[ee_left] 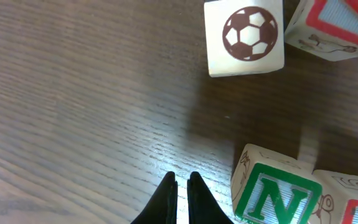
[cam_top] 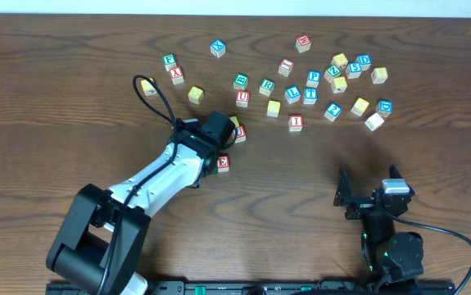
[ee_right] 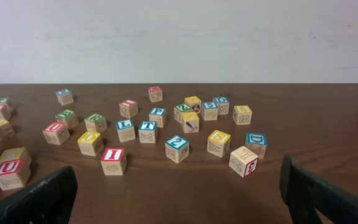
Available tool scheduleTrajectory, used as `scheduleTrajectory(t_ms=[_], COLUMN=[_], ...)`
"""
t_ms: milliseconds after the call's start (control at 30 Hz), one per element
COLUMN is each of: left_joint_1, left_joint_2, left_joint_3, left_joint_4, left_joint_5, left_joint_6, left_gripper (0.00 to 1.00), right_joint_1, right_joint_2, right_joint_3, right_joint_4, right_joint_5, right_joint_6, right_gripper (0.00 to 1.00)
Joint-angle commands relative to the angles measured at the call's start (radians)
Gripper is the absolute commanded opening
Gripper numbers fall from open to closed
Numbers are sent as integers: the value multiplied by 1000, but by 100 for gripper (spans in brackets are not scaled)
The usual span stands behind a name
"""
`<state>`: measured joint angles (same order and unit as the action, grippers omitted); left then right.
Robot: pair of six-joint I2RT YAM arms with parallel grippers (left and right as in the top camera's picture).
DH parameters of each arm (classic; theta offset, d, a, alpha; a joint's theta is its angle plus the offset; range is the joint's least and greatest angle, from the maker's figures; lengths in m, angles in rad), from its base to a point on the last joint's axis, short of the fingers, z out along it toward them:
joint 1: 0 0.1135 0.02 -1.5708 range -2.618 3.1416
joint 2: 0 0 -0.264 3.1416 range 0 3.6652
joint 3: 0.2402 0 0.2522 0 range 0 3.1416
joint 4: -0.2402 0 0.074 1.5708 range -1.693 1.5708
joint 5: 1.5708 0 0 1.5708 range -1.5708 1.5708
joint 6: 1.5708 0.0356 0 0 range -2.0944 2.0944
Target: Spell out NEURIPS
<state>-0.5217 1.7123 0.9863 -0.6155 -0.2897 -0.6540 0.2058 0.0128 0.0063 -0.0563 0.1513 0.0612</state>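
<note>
L pincer (ee_left: 182, 179) was shut tip to tip on nothing, low over the table (ee_left: 73, 93). Green N block (ee_left: 277, 194) sat just to its right, not touching. N was close against a red-edged block (ee_left: 352, 200) on its other side. A football block (ee_left: 245, 37) lay apart, further out. R pincer (ee_right: 179, 180) stood wide apart and empty, well short of the pile.

Other letters lay in the scatter: E block (cam_top: 223, 162) near L pincer, U block (cam_top: 242, 98), R block (cam_top: 266, 85), I block (cam_top: 296, 122), P block (cam_top: 314, 77). S is prob. the yellow block (cam_top: 360, 106) — too small to read for sure.

Step in hand, my read: set N as first letter. To do it well:
- spread the fingers before shifting over
- centre on N
- take it by the two free faces, not the side crowded by the red-edged one
- come down square, lift clear

Counts from overhead, approx: 2 pincers; 28 blocks — 7 red, 4 green, 8 blue, 8 yellow, 1 plain. N not made out from above.
</note>
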Motion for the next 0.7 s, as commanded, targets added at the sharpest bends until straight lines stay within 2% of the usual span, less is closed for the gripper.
scheduleTrajectory(t_ms=[0, 167, 300, 667], left_joint_1=[-1, -1, -1, -1], left_joint_2=[13, 13, 13, 13], left_joint_3=[-15, -15, -15, -15], left_joint_4=[5, 15, 38, 37], left_joint_5=[6, 33, 92, 108], left_joint_6=[6, 10, 59, 59], left_gripper=[8, 8, 8, 8], right_joint_1=[-7, -7, -7, -7], right_joint_2=[-2, -2, -2, -2], right_joint_3=[-1, -1, -1, -1], right_joint_4=[-4, -4, -4, -4], right_joint_5=[6, 6, 6, 6], right_joint_6=[12, 12, 13, 12], right_gripper=[99, 99, 99, 99])
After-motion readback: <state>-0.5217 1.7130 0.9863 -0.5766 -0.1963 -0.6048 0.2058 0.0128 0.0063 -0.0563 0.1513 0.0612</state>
